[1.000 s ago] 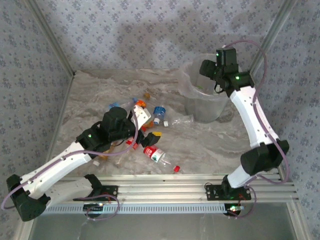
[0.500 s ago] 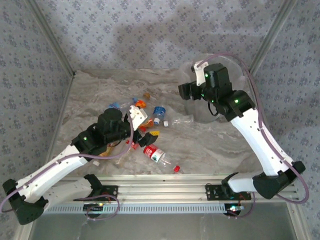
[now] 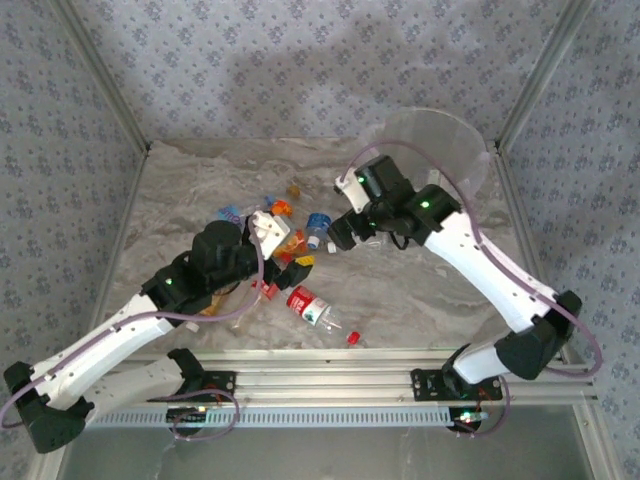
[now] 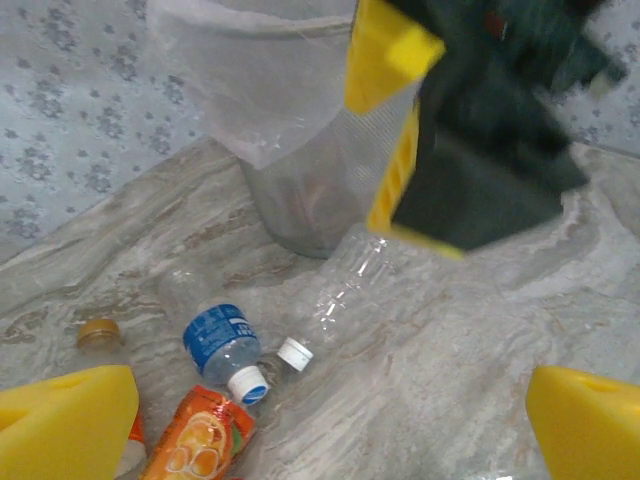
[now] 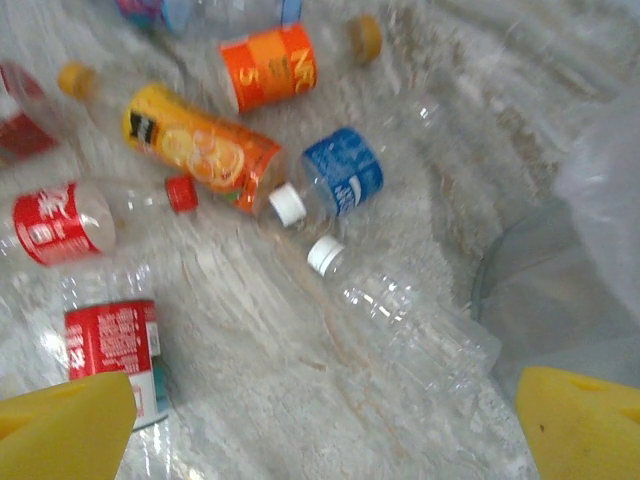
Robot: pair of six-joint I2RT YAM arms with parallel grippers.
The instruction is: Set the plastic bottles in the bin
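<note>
The bench (image 3: 430, 300) is grey and white like stone, with swirly lines. Walls (image 3: 300, 60) with little flowers stand around it. The bottles (image 3: 303, 302) lie in a heap just left of the middle. The bin (image 3: 450, 135) is at 2 o'clock. The left gripper (image 3: 283, 243) is wide open over the heap. The right gripper (image 3: 341, 210) is wide open too, holding nothing.

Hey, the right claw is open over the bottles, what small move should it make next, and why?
Probably lower the right claw onto the clear white-capped bottle. That bottle lies uncovered just ahead of the open claw, beside the bin, and the claw holds nothing.
</note>
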